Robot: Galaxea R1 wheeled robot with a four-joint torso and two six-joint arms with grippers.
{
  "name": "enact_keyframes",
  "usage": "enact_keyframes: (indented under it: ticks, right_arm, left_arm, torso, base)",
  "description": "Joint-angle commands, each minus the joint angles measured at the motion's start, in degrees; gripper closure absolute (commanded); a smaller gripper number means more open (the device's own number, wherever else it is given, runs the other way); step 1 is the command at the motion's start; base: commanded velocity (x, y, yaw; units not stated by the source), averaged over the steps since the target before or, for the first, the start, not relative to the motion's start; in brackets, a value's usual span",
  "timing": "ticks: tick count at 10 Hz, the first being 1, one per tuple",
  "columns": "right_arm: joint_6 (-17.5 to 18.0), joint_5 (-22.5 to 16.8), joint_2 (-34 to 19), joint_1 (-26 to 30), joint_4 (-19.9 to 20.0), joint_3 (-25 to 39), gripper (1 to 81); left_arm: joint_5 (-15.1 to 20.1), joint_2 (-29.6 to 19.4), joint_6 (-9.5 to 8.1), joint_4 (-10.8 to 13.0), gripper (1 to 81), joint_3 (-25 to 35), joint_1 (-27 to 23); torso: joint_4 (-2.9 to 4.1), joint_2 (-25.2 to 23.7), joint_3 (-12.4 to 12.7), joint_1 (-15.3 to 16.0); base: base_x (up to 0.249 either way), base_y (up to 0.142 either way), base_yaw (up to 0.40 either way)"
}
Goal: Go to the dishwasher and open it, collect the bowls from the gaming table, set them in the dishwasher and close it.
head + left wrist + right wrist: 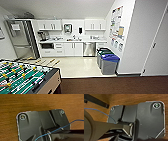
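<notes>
The dishwasher (89, 49) is a stainless-steel front set under the white counter at the far wall of the kitchenette, between white cabinet doors. Its door is closed. It stands several metres ahead of me, across a pale floor. The bowls are out of view. In both wrist views the robot's dark plate hangs over a brown, wood-toned floor, and nothing there tells me how the grippers stand.
A table-football table (23, 78) with a green field fills the near left corner. Grey bins with blue and green lids (108, 62) stand on the right, close to the dishwasher. A steel fridge (21, 40) is at the left. A white wall (140, 37) juts in on the right.
</notes>
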Motion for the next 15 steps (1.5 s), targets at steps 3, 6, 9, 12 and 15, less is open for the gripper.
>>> enact_keyframes:
  ticks: [3,6,9,12,15]
  right_arm:
    - [-0.1,-2.8,-1.0,2.6,-0.9,0.7,1.0]
    - [-0.1,-2.8,-1.1,2.8,-0.8,0.7,1.0]
    - [-0.1,-2.8,-1.0,2.9,-0.8,0.7,1.0]
    - [0.0,-2.8,-1.1,2.8,-0.8,0.7,1.0]
    - [0.0,-2.9,-1.0,2.8,-0.7,0.7,1.0]
  left_arm:
    - [2.7,-0.9,0.03,0.0,1.0,0.5,-3.2]
    - [2.6,-0.9,0.03,0.0,1.0,0.5,-3.2]
    - [2.6,-1.0,-0.06,0.0,1.0,0.5,-3.2]
    - [2.6,-1.0,-0.06,0.0,1.0,0.5,-3.2]
    - [2.6,-1.1,-0.06,0.0,1.0,0.5,-3.2]
  torso:
    - [0.00,0.0,0.0,0.0]
    - [0.00,0.0,0.0,0.0]
    - [0.00,0.0,0.0,0.0]
    - [0.00,0.0,0.0,0.0]
    - [0.00,0.0,0.0,0.0]
  base:
    - [0.176,0.000,0.000]
    - [0.176,0.000,0.000]
    - [0.176,0.000,0.000]
    - [0.176,0.000,0.000]
    - [0.176,0.000,0.000]
